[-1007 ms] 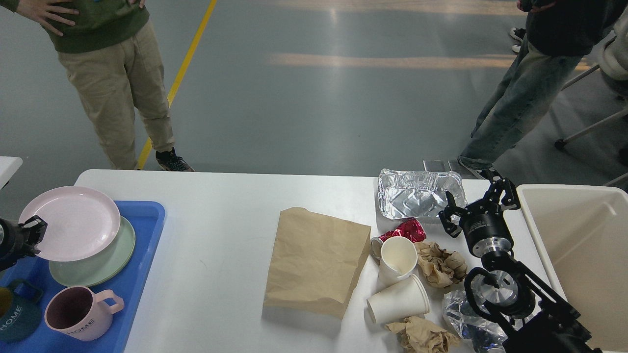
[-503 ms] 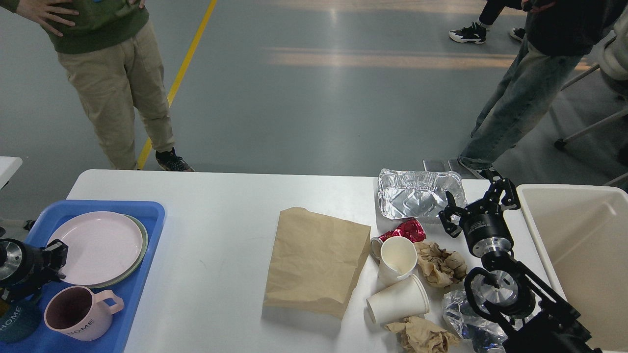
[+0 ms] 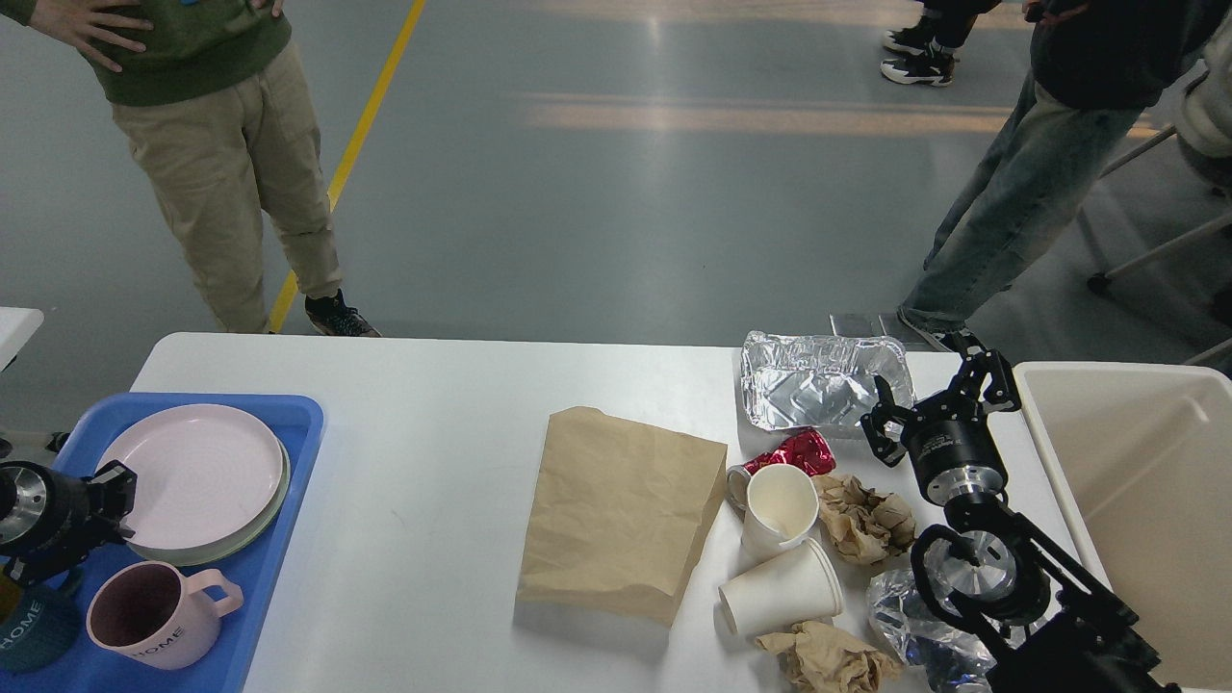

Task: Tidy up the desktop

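The white desktop [image 3: 433, 404] fills the lower part of the head view. At its left, a blue tray [image 3: 289, 409] holds a pink plate [image 3: 197, 472] lying on a green plate [image 3: 192, 556]. My left gripper [image 3: 114, 500] is shut on the pink plate's left rim. On the right lie a brown paper bag [image 3: 621, 510], a foil tray [image 3: 818, 385], a red wrapper [image 3: 797, 450], two paper cups [image 3: 778, 505] and crumpled brown paper [image 3: 866, 520]. My right gripper [image 3: 938, 387] stands open and empty just right of the foil tray.
A pink mug [image 3: 154, 616] and a dark mug [image 3: 29, 630] share the blue tray. A beige bin [image 3: 1136, 462] stands at the right edge. Crumpled clear plastic [image 3: 905, 616] lies under my right arm. Two people [image 3: 221, 144] stand beyond the far edge.
My left gripper carried the pink plate, tilted, rightward and down until it lay flat on the green plate. The right arm has not moved.
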`<state>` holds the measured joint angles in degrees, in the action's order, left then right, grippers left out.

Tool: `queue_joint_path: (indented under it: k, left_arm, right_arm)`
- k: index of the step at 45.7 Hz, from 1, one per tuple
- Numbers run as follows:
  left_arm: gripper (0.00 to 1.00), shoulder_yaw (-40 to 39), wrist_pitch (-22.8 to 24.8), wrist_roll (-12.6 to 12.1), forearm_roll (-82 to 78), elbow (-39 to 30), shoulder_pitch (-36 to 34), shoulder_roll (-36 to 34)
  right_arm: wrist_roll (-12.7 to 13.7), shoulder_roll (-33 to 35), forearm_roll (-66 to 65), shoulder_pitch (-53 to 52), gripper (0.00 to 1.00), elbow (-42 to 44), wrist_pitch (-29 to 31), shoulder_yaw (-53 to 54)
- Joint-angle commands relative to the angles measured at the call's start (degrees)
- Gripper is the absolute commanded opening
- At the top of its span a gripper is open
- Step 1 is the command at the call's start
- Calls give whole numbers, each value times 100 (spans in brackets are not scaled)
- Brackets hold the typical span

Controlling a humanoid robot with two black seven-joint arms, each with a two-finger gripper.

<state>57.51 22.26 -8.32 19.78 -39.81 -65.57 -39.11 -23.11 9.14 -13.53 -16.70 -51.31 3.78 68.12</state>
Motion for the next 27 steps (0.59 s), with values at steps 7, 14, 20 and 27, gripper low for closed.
queue_joint_path:
  k: [7,14,20,27]
  left_arm:
    - [74,-38,-55,-21,-35,-9,-26,-9]
    - [97,-257,77,-82,-44,-18,-114,-9]
    - [97,-960,103,-91,-44,-18,-158,-166]
    - [97,-2539,112,-21,-44,-9,-255,-869]
  right_arm:
    - [0,0,0,0,100,-2,0,0]
    - [0,0,0,0,100,-2,0,0]
    - [0,0,0,0,100,-2,0,0]
    - [0,0,0,0,100,-2,0,0]
